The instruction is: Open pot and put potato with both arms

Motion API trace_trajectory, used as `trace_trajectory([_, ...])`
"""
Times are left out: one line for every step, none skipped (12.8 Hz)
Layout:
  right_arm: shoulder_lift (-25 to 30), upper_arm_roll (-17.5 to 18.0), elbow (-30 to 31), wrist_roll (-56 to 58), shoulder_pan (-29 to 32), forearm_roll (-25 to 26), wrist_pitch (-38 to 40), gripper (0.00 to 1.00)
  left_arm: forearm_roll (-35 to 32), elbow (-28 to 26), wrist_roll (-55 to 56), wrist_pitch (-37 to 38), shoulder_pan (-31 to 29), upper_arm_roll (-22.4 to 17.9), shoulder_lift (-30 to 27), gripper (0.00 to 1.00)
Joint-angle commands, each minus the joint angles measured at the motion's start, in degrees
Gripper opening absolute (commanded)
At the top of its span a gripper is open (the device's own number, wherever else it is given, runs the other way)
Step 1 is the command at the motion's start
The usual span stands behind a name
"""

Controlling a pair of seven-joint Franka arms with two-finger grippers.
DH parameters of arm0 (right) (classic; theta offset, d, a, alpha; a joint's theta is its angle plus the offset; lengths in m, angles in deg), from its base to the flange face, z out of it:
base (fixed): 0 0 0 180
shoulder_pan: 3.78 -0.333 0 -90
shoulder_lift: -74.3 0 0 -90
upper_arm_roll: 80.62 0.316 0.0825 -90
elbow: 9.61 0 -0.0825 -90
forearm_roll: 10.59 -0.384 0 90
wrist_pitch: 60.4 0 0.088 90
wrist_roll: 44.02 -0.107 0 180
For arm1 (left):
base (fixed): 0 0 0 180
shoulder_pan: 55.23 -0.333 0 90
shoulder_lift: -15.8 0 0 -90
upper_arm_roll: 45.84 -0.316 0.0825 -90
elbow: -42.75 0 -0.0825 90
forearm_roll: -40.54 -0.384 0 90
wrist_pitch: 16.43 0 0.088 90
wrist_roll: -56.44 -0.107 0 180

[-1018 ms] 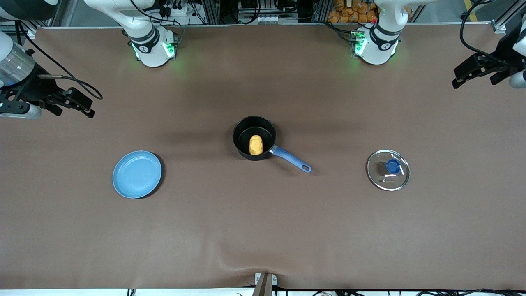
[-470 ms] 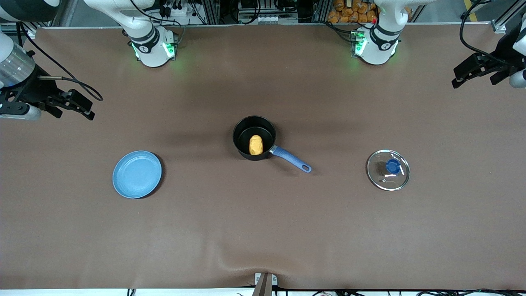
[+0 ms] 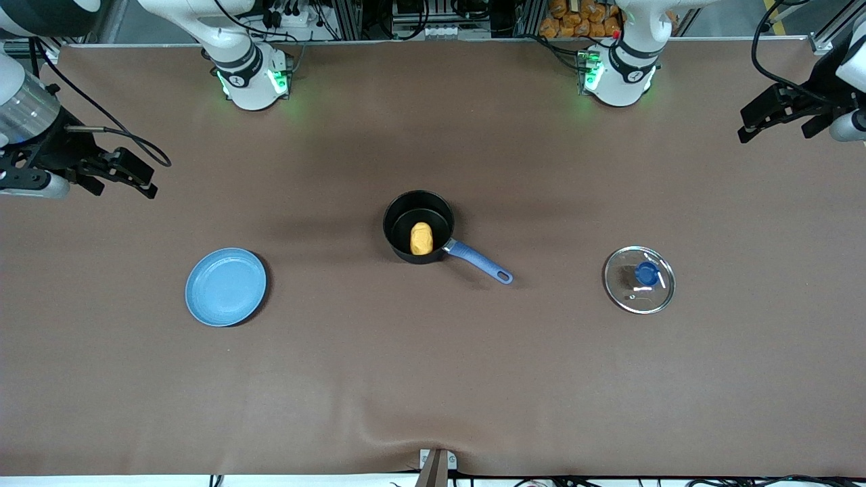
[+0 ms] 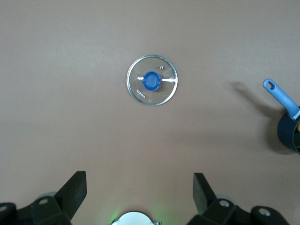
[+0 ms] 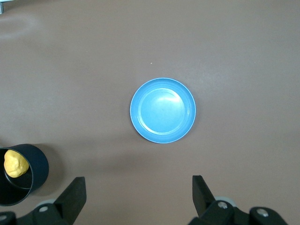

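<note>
The black pot (image 3: 418, 225) with a blue handle stands open at the table's middle, with the yellow potato (image 3: 421, 238) inside it. It also shows in the right wrist view (image 5: 18, 174) with the potato (image 5: 15, 163), and partly in the left wrist view (image 4: 290, 130). The glass lid (image 3: 639, 279) with a blue knob lies flat on the table toward the left arm's end, also in the left wrist view (image 4: 152, 86). My left gripper (image 3: 778, 115) (image 4: 139, 187) is open and empty, high at its end. My right gripper (image 3: 122, 173) (image 5: 138, 191) is open and empty, high at its end.
A light-blue plate (image 3: 226, 286) lies empty on the brown table toward the right arm's end, also in the right wrist view (image 5: 162, 110). Both arm bases stand along the table's edge farthest from the front camera.
My left gripper has moved slightly toward the table's middle and up. My right gripper has barely shifted. Pot, potato, lid and plate have not moved.
</note>
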Motion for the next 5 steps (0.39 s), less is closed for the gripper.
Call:
trace_trajectory([1.3,1.0,1.1,0.7,1.4,-0.9,-0.4,1.0,0.8,2.3,0.4,2.0,-0.4,0.1,1.2,1.0])
trace_trajectory([1.3,1.0,1.1,0.7,1.5,-0.9,-0.3,1.0,0.8,2.3,0.4,2.0,-0.3,0.1,1.3,1.0])
trace_trajectory([1.3,1.0,1.1,0.8,1.5,-1.0,-0.3,1.0,0.8,2.4,0.4,2.0,-0.2,0.1,1.4,1.0])
trace_trajectory([1.3,1.0,1.1,0.8,1.5,-1.0,-0.3,1.0,0.7,2.4,0.4,2.0,-0.1,0.1,1.4,1.0])
trace_trajectory([1.3,1.0,1.1,0.8,1.5,-1.0,-0.3,1.0,0.7,2.4,0.4,2.1,-0.3,0.1,1.3,1.0])
